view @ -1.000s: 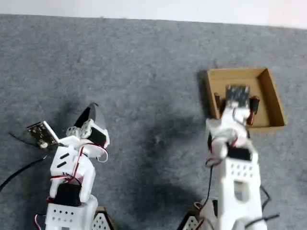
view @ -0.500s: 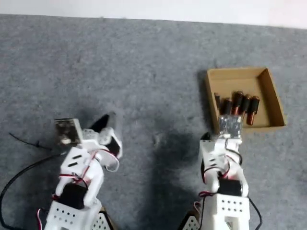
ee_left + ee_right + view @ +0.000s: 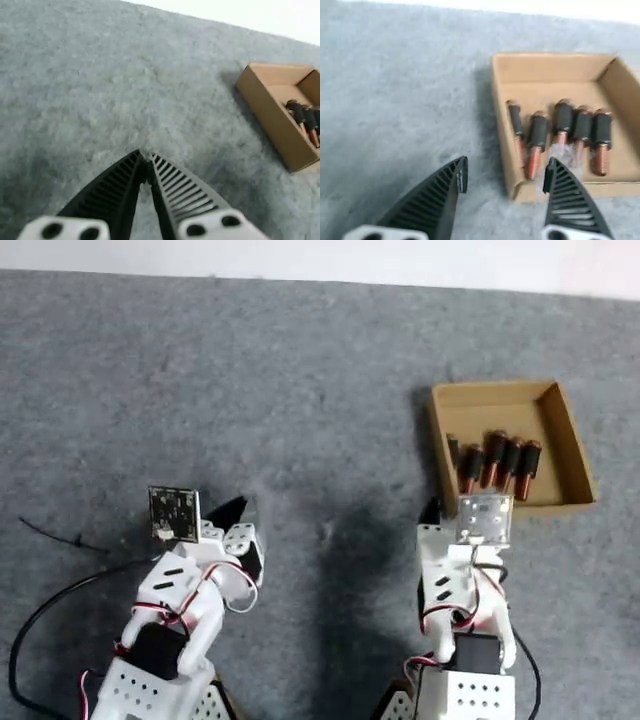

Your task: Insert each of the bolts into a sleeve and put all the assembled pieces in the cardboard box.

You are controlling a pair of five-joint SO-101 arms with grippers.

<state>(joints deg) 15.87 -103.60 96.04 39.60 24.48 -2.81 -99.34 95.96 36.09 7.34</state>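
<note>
A grey, carpet-like table surface [image 3: 320, 370] covers nearly all of the high view, with a pale strip along the top edge. Two white jointed robot arms rise from the bottom edge: the left arm [image 3: 185, 590] at lower left and the right arm [image 3: 462, 590] at lower right, well apart from each other.

An open, shallow brown cardboard box [image 3: 500, 408] sits in the right half of the frame, a little above centre height, just beyond the right arm's tip. Inside it lie five assembled pieces, copper-coloured bolts in black sleeves [image 3: 490, 462], side by side in a row near the box's lower wall, their black ends toward the top of the frame and the copper threads toward the bottom.

The left arm's black ribbed gripper [image 3: 146, 156] has its two jaws pressed together at the tips with nothing between them, above bare carpet. The right arm's black ribbed gripper [image 3: 506, 167] has its jaws spread wide and holds nothing; it hangs just short of the box's near corner.

A thin black cable [image 3: 45, 534] trails across the carpet at the left edge.
</note>
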